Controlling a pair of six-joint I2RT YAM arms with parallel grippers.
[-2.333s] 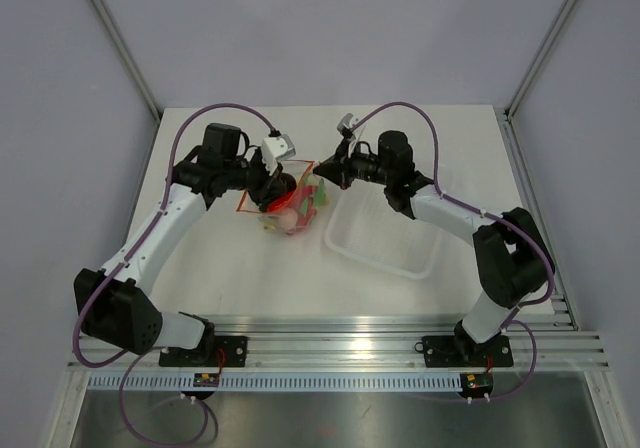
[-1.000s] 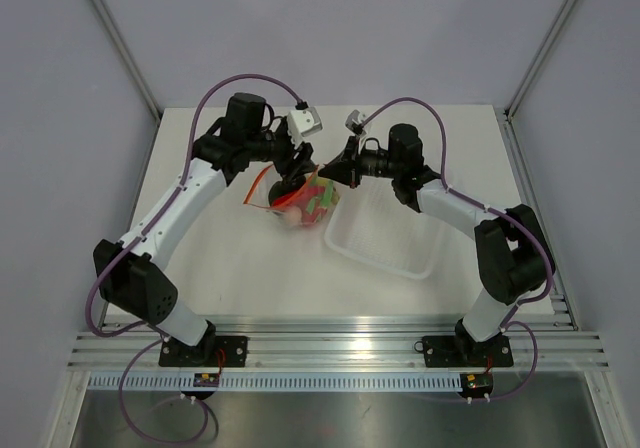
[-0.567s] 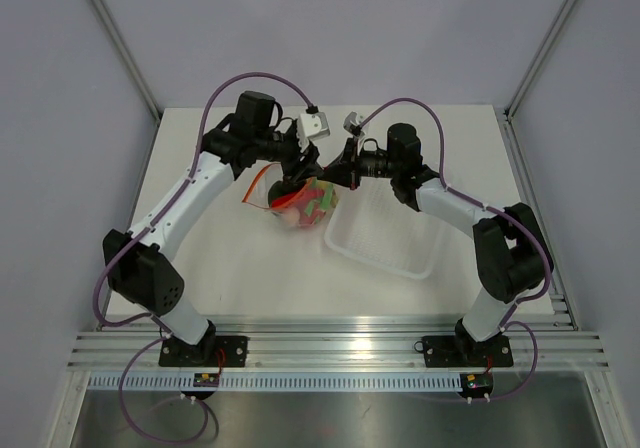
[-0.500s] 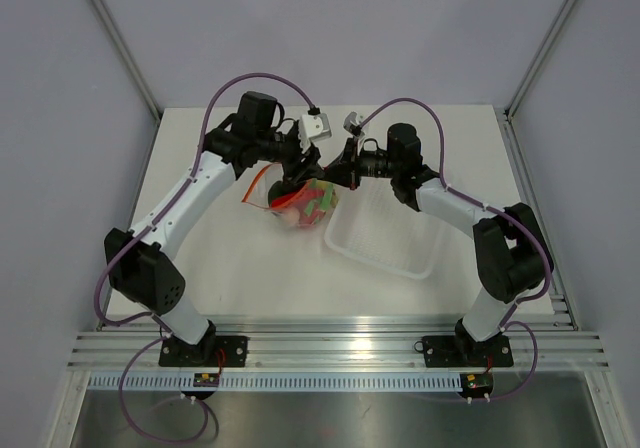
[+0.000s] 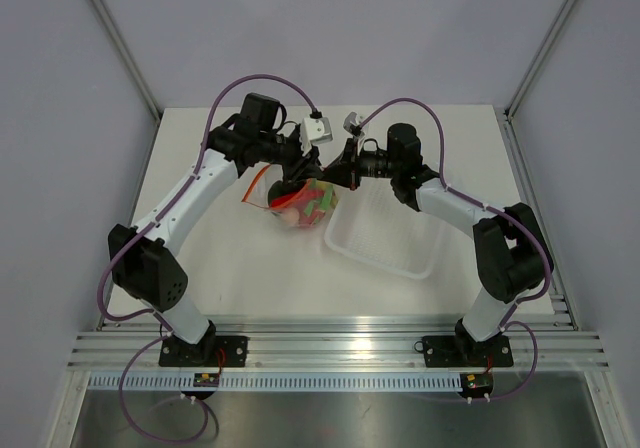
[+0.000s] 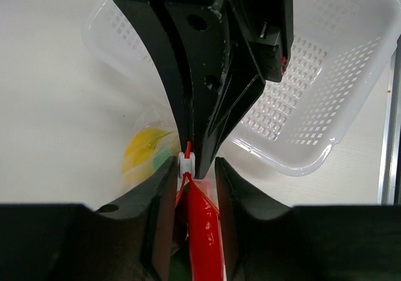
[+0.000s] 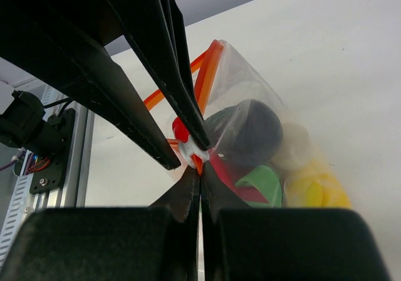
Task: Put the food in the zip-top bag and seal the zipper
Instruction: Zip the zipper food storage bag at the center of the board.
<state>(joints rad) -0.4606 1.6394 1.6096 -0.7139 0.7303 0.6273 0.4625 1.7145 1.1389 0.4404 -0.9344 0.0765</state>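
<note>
One camera looks down from behind the near edge of the desk (image 5: 230, 268); my wrist cameras, up close, face each other across the crinkly clear plastic bag (image 7: 269, 137).

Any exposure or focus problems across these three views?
Top external: even soft light, sharp throughout, only faint shadows. Left wrist: the left gripper's fingers are near-black and soft-edged, the table bleaches almost white, the tray is crisp. Right wrist: the right gripper's fingers are blurred silhouettes; the zip-top bag is in focus.
</note>
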